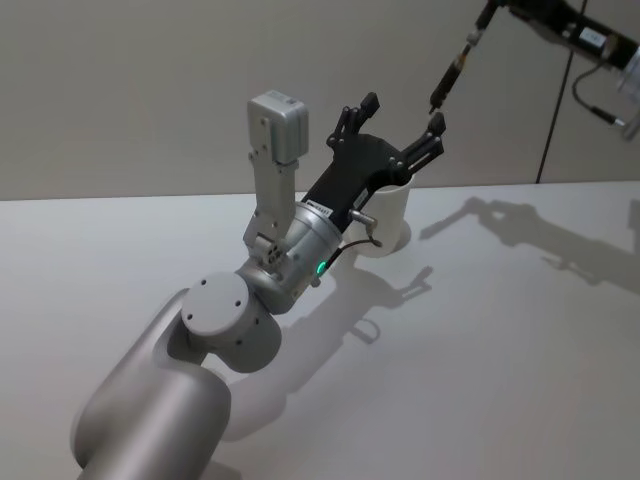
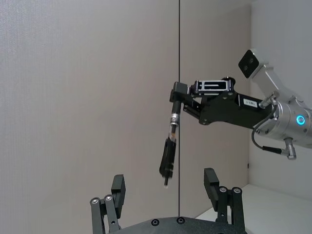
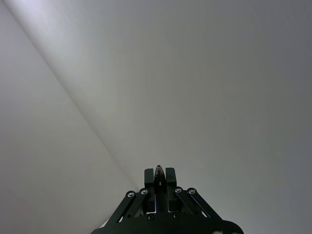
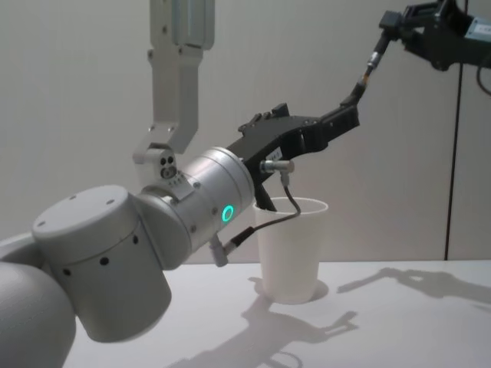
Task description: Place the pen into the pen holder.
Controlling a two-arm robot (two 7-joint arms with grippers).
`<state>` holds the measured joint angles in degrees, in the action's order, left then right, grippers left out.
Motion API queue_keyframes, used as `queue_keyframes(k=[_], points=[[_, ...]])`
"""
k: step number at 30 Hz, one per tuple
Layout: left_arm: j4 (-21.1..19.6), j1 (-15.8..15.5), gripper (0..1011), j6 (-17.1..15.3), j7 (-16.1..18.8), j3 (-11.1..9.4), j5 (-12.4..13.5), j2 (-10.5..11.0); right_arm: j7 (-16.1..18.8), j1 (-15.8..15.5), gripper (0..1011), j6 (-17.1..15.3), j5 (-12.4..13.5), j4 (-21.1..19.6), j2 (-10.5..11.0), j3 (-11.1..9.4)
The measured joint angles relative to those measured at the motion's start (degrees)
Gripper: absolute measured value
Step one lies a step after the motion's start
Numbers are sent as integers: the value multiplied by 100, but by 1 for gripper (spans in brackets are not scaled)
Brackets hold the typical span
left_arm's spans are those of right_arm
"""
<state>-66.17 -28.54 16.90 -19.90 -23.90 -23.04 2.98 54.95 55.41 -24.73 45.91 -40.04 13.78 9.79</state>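
pen (image 1: pixel 452 72): dark, slim, hanging tip-down at a slant in the air, pinched at its upper end by the right gripper (image 1: pixel 484 18), presumably to keep the tip free for lowering. left gripper (image 1: pixel 403 122): fingers spread, raised below the pen, at about 7 o'clock of its tip, likely awaiting a handover. pen holder (image 4: pixel 290 249): white cup upright on the table (image 1: pixel 480 360), behind the left arm.
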Motion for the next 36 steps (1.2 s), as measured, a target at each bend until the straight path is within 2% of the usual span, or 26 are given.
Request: queue_keyframes(k=[8,16,28,36], points=[[0,0,1001,0,0,0,0,0,60,165,123,233,-198,165,14,7],[0,0,1001,0,0,0,0,0,114,270,123,450,-390,284,-20,137],[0,0,1001,1,1,0,0,0,192,427,123,901,-725,574,-175,526],[0,0,1001,1,0,0,0,0,208,546,123,1325,-910,879,-325,817]])
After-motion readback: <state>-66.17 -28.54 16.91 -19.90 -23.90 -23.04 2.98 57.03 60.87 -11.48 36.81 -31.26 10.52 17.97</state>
